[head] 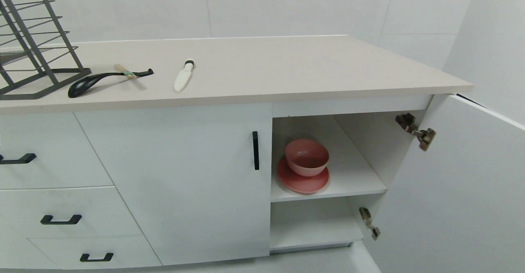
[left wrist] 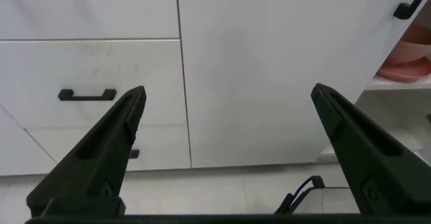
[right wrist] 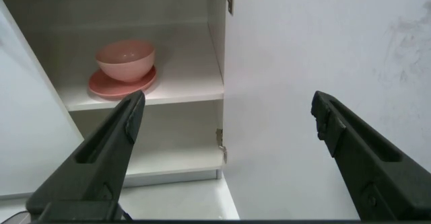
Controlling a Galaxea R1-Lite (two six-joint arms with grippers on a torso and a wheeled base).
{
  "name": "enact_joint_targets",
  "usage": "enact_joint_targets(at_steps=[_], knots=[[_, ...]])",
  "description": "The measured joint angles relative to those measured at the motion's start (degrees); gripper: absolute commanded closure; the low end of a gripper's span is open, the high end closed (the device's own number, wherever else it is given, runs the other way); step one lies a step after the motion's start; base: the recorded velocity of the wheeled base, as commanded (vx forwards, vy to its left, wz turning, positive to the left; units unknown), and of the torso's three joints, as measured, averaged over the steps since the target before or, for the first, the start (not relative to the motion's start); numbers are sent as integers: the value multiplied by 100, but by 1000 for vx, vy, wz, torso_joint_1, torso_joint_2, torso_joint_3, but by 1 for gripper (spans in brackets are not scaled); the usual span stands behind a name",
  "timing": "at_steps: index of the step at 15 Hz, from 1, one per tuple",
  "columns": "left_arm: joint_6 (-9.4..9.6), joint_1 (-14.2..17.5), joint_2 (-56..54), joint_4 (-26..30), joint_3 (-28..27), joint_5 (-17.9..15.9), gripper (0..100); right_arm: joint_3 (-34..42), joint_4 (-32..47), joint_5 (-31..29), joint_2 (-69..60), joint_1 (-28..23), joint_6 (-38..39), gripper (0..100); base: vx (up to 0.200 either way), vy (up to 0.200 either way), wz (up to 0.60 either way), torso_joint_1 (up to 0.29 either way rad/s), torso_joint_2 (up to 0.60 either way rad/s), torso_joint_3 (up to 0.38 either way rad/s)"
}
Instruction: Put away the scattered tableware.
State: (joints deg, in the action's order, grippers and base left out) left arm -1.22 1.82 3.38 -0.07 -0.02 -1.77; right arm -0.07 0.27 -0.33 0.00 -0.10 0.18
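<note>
A pink bowl (head: 307, 156) sits on a pink plate (head: 302, 181) on the upper shelf of the open cabinet; the same bowl (right wrist: 125, 59) and plate (right wrist: 121, 84) lie ahead of my right gripper (right wrist: 225, 106), which is open and low before the cabinet opening. On the counter lie a black ladle (head: 96, 81) resting across chopsticks (head: 124, 72), and a white knife (head: 183, 76) with a black tip. My left gripper (left wrist: 227, 99) is open, empty, low in front of the closed cabinet door (left wrist: 269, 69), with the plate's edge (left wrist: 404, 69) off to one side.
The right cabinet door (head: 459, 191) stands swung open. A black wire rack (head: 30, 43) stands at the counter's left end. Drawers with black handles (head: 60, 219) fill the lower left. A bare lower shelf (head: 311, 228) lies under the dishes.
</note>
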Motion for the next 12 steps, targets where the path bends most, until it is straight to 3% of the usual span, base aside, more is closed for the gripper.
enact_joint_targets(at_steps=[3, 8, 12], knots=[[32, 0, 0, -4, 0, -9, 0, -4, -5, 0, 0, 0, -7, 0, -67, 0, 0, 1, 1, 1], [65, -149, -223, 7, 2, -26, 0, -2, -2, 1, 0, 0, -18, 0, -200, -200, 0, 8, 2, 2], [65, -182, -327, -2, 2, -30, 0, -2, 5, -2, 0, 0, -13, 0, 0, -200, 0, 0, 2, 5]])
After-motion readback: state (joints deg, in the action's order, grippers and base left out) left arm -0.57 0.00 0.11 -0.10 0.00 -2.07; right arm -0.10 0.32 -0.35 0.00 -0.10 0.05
